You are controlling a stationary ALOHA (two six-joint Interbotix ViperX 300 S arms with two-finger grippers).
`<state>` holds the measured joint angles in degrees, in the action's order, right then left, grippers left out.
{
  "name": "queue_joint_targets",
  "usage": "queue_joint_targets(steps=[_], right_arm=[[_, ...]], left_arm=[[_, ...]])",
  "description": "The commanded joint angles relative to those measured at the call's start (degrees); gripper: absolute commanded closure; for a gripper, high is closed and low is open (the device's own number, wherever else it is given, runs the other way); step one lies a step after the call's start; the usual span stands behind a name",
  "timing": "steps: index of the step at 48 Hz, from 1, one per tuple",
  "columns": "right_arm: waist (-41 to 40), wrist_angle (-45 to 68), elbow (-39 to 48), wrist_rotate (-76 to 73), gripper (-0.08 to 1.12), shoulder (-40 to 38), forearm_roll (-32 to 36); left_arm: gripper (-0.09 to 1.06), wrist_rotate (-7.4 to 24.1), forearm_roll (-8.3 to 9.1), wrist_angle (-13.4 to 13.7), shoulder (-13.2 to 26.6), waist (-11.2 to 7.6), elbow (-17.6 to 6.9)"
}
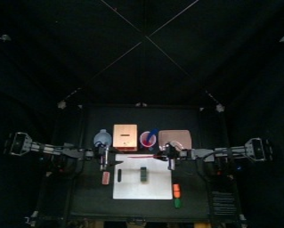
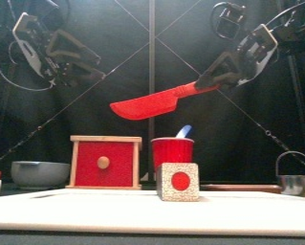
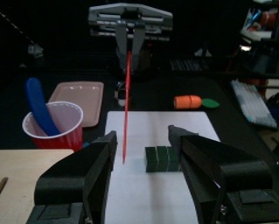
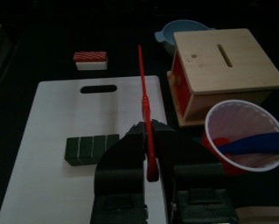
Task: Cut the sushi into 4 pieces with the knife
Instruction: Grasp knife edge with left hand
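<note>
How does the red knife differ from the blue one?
The red knife is held tilted in the air by the right hand, its whole blade showing; the blue knife stands in the red cup, its lower part hidden. Both are toy knives, and neither touches the sushi roll.

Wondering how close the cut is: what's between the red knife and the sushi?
Nothing but air; the front view shows the knife hanging clear above the sushi.
</note>
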<state>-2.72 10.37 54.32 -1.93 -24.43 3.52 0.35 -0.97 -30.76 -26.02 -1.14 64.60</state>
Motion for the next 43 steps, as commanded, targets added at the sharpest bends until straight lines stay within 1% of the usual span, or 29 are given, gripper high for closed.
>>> queue_joint_targets(steps=[1,10,24,29,33,39,43], right_arm=[[0.2,0.9,-1.7,-0.1,0.97,-0.5,0.1],[1.0,1.1,-1.9,0.0,0.97,-0.5,0.1],[1.1,1.1,-2.0,0.0,0.97,-0.5,0.1],[1.1,1.1,-1.8,0.0,0.97,-0.5,0.1],[1.1,1.1,-1.8,0.1,0.97,-0.5,0.1],[1.1,1.1,-1.8,0.0,0.97,-0.5,0.1],[1.1,1.1,-1.8,0.0,0.97,-0.6,0.1]], left_arm=[[0.12,0.1,0.88,-0.2,3.2,0.18,-2.8],[0.12,0.2,1.05,-0.2,7.9,0.53,-4.8],[0.13,0.0,0.79,-0.2,11.9,2.55,-6.9],[0.17,0.0,0.79,-0.2,12.5,3.34,-7.6],[0.23,0.1,0.7,-0.2,13.2,4.04,-8.4],[0.31,0.1,0.88,-0.2,14.5,4.39,-9.1],[0.34,0.1,0.97,-0.2,15.4,4.39,-9.2]])
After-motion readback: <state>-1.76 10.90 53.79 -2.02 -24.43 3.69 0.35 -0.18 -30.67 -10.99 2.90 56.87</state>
